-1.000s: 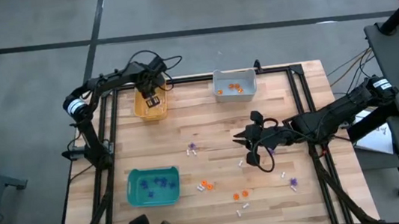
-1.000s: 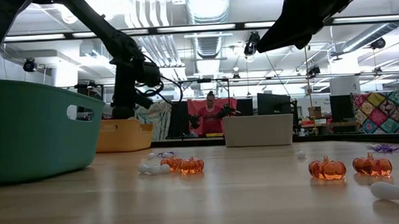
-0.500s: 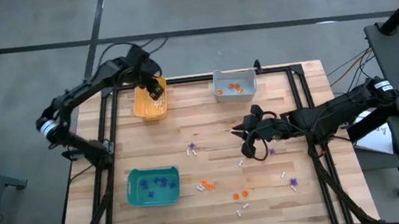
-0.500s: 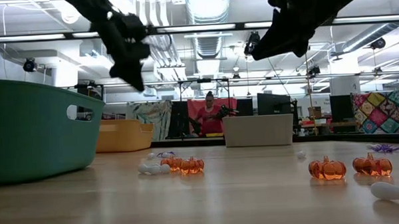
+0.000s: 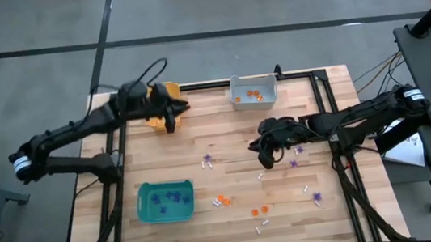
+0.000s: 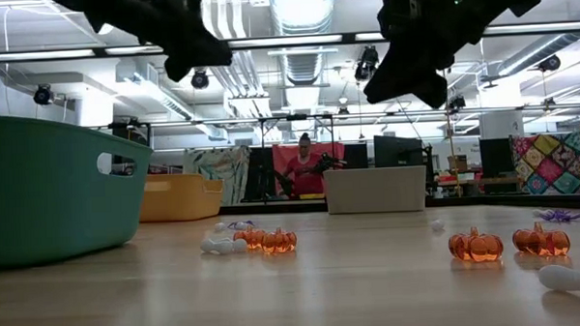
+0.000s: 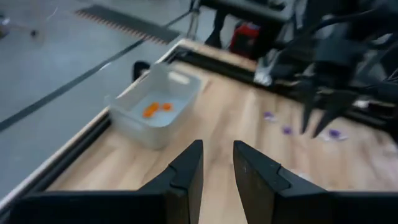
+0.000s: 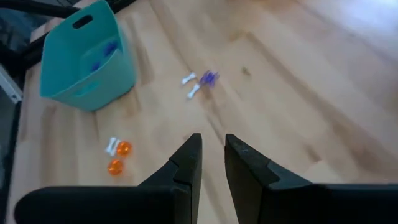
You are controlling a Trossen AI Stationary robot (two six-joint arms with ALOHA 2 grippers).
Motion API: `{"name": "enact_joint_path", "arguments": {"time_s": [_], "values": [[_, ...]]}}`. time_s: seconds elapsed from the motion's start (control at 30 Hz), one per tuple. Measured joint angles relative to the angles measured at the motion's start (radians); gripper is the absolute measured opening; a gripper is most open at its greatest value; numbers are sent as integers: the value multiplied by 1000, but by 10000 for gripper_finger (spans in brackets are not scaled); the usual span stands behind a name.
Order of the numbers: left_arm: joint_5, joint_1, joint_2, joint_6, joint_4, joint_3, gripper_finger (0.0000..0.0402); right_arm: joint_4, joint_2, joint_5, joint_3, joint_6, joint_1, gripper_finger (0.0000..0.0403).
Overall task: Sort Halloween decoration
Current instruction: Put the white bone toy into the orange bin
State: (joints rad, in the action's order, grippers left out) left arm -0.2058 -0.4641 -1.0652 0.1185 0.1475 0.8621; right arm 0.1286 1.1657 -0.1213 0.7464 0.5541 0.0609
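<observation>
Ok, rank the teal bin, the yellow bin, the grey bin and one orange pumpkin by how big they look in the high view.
1. teal bin
2. grey bin
3. yellow bin, though the left arm covers part of it, so its place against the grey bin is unsure
4. orange pumpkin, by far the smallest

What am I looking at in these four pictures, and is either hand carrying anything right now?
Two dark robot arms work at a wooden table. One picture looks straight down, one looks level across the tabletop, and one sits on each wrist. The left hand hangs beside the orange-yellow bin; the right hand hovers mid-table. In the wrist views both show a narrow gap between the fingers with nothing in it. On the table stand a teal bin with purple trinkets inside and a grey bin with orange ones. Loose orange pumpkins, purple spiky pieces and small white pieces lie scattered.
</observation>
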Motion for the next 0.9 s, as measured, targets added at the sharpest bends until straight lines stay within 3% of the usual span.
{"name": "enact_joint_path", "arguments": {"time_s": [0.2, 0.4, 0.67, 0.9], "values": [[56, 149, 48, 69, -239, -151, 71, 64, 30, 66, 0, 112, 1, 59], [65, 248, 45, 121, -470, -255, 71, 242, 42, 105, 0, 239, 1, 59], [66, 274, 33, 133, -500, -268, 71, 561, 47, 181, 0, 413, 0, 59], [67, 274, 33, 127, -507, -268, 71, 809, 47, 182, 0, 555, 0, 58]]}}
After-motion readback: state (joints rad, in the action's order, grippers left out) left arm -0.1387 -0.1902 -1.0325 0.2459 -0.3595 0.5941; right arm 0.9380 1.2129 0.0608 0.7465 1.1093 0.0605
